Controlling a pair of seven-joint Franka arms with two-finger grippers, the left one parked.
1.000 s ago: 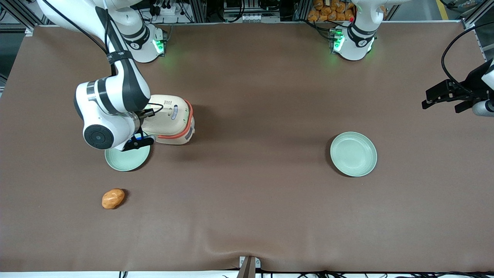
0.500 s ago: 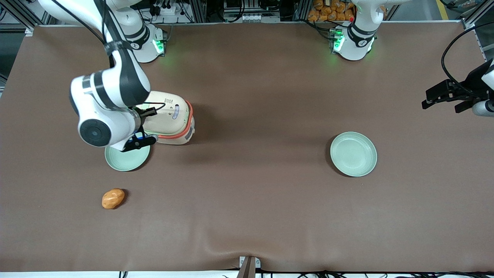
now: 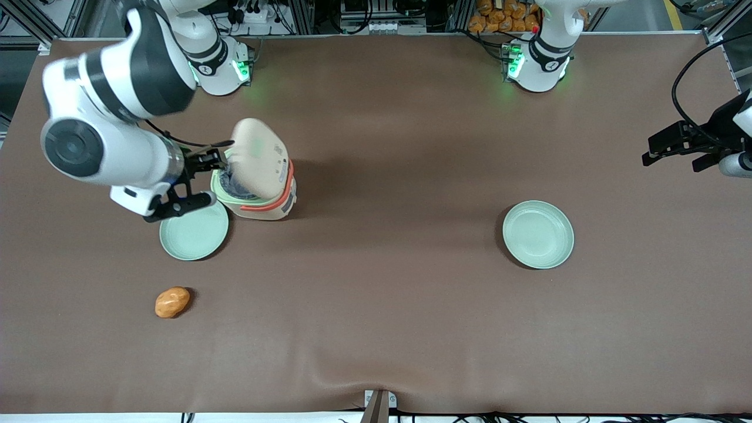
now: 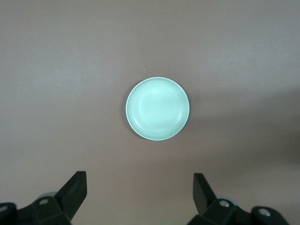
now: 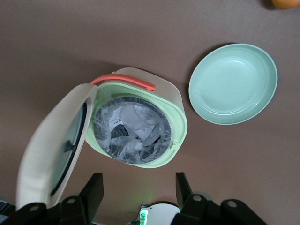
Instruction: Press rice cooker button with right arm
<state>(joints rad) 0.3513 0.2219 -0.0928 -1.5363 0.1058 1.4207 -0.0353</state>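
Observation:
The cream rice cooker [image 3: 264, 202] stands on the brown table with its lid [image 3: 259, 157] swung up. Its pale green rim [image 5: 180, 123], coral handle [image 5: 124, 79] and dark inner pot [image 5: 133, 133], which holds crinkled clear plastic, are exposed. I cannot make out the button. The right arm [image 3: 111, 111] is raised above the table. Its gripper [image 3: 202, 179] hangs beside the cooker's open mouth, toward the working arm's end, well above the table. The gripper [image 5: 139, 185] is open, its fingers wide apart with nothing between them.
A pale green plate [image 3: 194, 235] [image 5: 233, 83] lies next to the cooker, nearer the front camera. An orange roundish object [image 3: 172, 302] lies nearer still. Another green plate [image 3: 537, 234] [image 4: 158, 108] sits toward the parked arm's end.
The cooker's lid, shut before, has sprung open. The right arm has lifted and drawn back from the cooker toward the working arm's end of the table.

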